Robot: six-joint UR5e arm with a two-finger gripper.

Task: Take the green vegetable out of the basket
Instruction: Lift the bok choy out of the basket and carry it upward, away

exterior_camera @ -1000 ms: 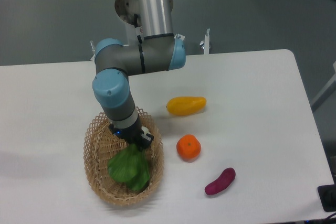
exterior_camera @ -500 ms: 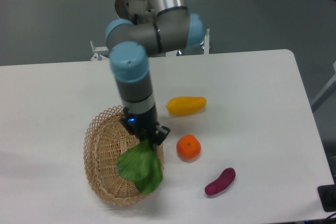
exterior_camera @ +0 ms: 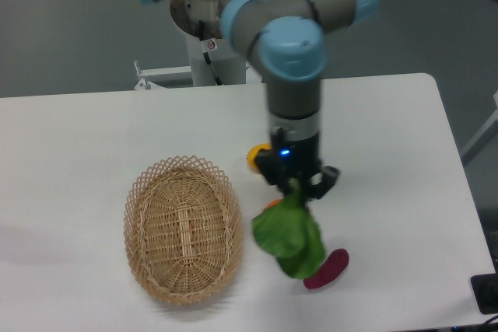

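Observation:
The green vegetable (exterior_camera: 290,235), a bok choy with floppy dark-green leaves, hangs in the air to the right of the basket, above the table. My gripper (exterior_camera: 295,185) is shut on its stem end and holds it up. The oval tan wicker basket (exterior_camera: 183,228) lies on the table at the left with nothing in it. The hanging leaves hide most of an orange fruit (exterior_camera: 270,205) and the near end of the purple sweet potato.
A yellow fruit (exterior_camera: 254,158) peeks out behind the gripper. A purple sweet potato (exterior_camera: 331,269) lies at the front right, just below the hanging leaves. The table's right and front edges are near.
The gripper has lifted the bok choy out of the basket and carried it to the right, over the orange and sweet potato. The basket now lies empty.

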